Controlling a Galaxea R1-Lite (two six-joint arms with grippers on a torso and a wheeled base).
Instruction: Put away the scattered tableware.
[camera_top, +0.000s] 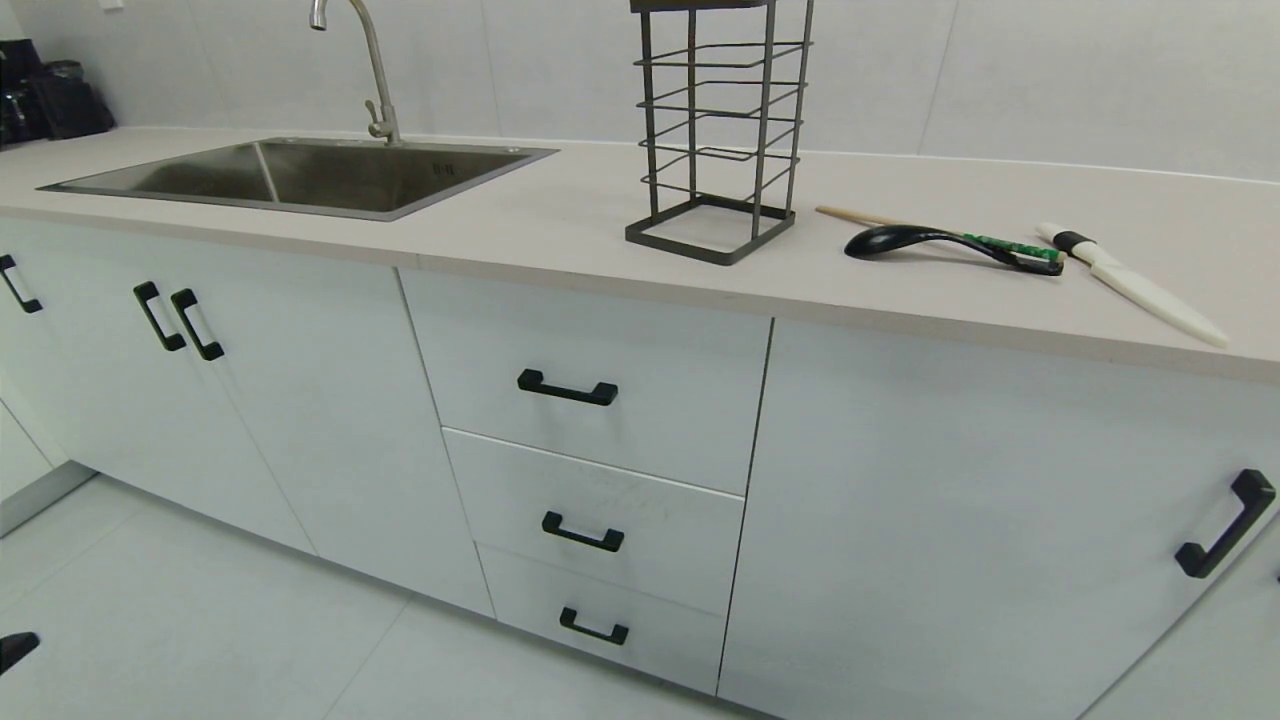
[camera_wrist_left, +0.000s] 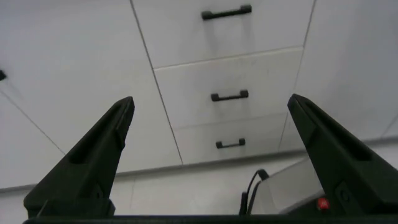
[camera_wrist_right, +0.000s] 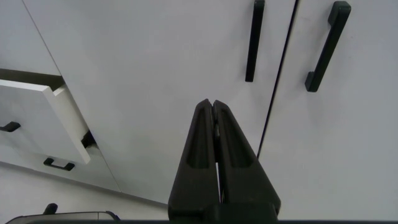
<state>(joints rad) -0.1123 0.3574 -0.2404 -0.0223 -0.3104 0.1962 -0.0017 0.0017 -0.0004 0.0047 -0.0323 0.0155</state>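
Note:
On the counter's right part lie a black spoon (camera_top: 900, 240), a pair of wooden chopsticks with green ends (camera_top: 985, 243) crossing its handle, and a white knife with a black band (camera_top: 1140, 285). An empty black wire rack (camera_top: 715, 130) stands upright to their left. My left gripper (camera_wrist_left: 211, 101) is open and holds nothing; it faces the stack of three drawers (camera_wrist_left: 229, 96) from low down. My right gripper (camera_wrist_right: 212, 104) is shut with nothing in it, in front of the white cabinet doors (camera_wrist_right: 186, 62).
A steel sink (camera_top: 330, 175) with a tap (camera_top: 375, 70) occupies the counter's left. The middle drawer (camera_top: 590, 510) stands slightly ajar; its front corner (camera_wrist_right: 59, 118) juts out in the right wrist view. Black handles (camera_wrist_right: 252, 40) stick out from the doors.

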